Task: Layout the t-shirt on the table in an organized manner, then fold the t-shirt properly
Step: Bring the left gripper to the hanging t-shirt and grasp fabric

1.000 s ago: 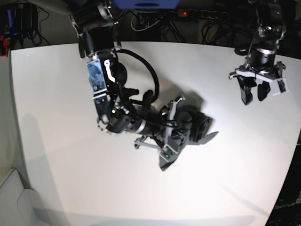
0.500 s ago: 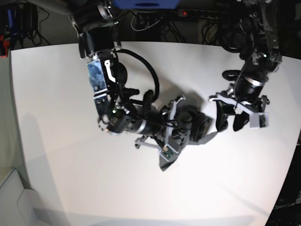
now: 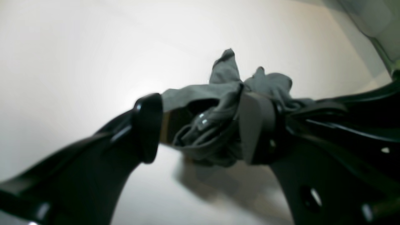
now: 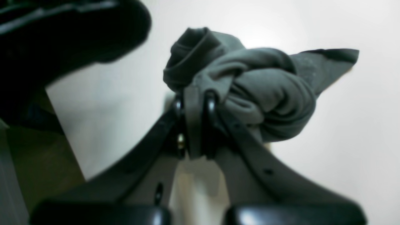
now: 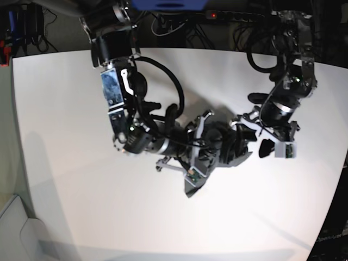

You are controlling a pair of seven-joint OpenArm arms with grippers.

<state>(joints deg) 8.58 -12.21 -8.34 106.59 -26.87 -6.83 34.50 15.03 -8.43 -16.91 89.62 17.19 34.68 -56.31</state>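
The right claw pinches a fold of the t-shirt, which hangs bunched above mid-table. The left claw stands wide around the bundle's edge. Soft, light and limp, the cloth probably handles best gripped at a hem or shoulder seam.

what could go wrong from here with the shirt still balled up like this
The right hand is shut on a thin fold of the t-shirt, so pulling may tighten the bunch. The left hand, fingers apart around the cloth, sits close to the right one: they could collide or pinch several layers.
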